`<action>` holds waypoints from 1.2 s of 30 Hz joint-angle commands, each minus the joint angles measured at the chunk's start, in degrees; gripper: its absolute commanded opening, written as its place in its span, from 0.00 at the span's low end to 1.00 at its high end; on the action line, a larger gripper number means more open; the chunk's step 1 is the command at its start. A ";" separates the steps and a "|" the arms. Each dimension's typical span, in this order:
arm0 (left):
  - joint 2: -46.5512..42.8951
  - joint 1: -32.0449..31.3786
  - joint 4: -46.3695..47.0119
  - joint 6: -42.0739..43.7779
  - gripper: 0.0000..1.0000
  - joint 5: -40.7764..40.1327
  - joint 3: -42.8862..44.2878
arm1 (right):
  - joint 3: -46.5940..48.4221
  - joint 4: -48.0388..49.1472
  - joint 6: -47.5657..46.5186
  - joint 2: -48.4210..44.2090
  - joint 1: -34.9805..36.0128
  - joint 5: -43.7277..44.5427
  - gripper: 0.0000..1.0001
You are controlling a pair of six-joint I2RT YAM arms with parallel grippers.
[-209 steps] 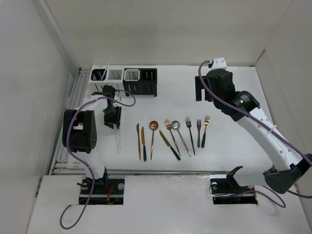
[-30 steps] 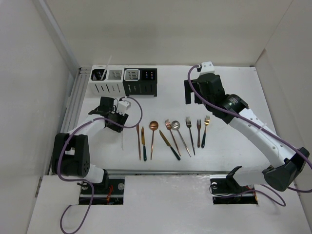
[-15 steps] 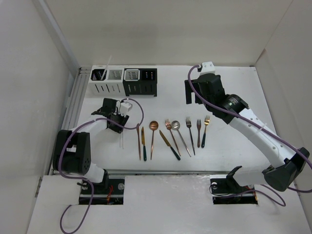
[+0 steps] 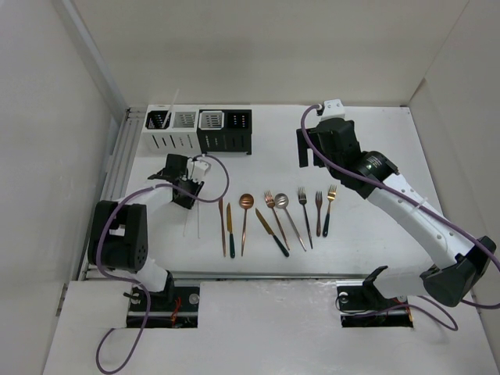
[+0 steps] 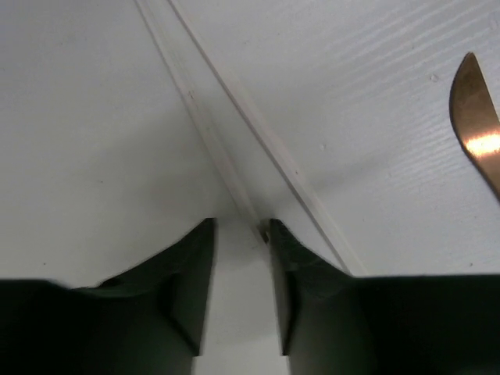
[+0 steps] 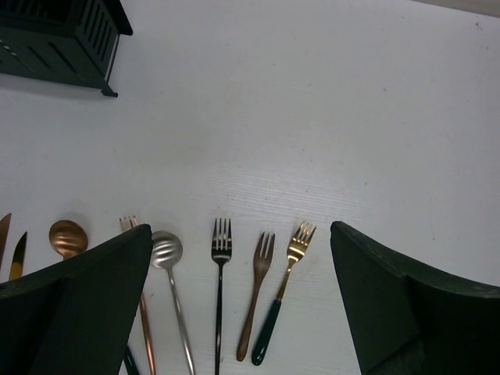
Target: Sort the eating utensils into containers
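Two pale chopsticks lie on the table just near of my left gripper. In the left wrist view they draw closer together away from my fingertips. One end touches the right finger, and bare table shows between the slightly parted jaws. The other utensils lie in a row, from a copper knife to a gold fork. My right gripper hovers wide open and empty above the forks. The four containers stand at the back left, and one chopstick sticks up from the leftmost white one.
The left wrist view shows the copper knife's tip at its right. The right wrist view shows a black caddy's corner at upper left, a silver spoon and a copper spoon. A metal rail borders the table's left edge.
My left gripper has drawn back slightly toward the caddies, and the chopsticks now lie fanned apart. My right arm has barely moved in the last second.
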 commanded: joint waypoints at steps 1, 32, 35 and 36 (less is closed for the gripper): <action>4.35 0.25 -6.99 -0.80 0.23 -0.18 0.09 | 2.83 0.34 -0.40 -2.03 0.58 1.38 1.00; -12.37 3.94 28.30 -0.27 0.00 9.69 21.54 | 10.73 10.72 -6.81 11.67 -0.55 -5.73 1.00; -4.57 6.04 37.43 -1.94 0.00 6.16 25.32 | 15.04 12.30 -7.51 16.14 -2.40 -8.37 1.00; -2.53 6.75 39.47 -2.73 0.00 5.37 27.76 | 16.18 12.82 -7.51 17.38 -3.01 -9.77 1.00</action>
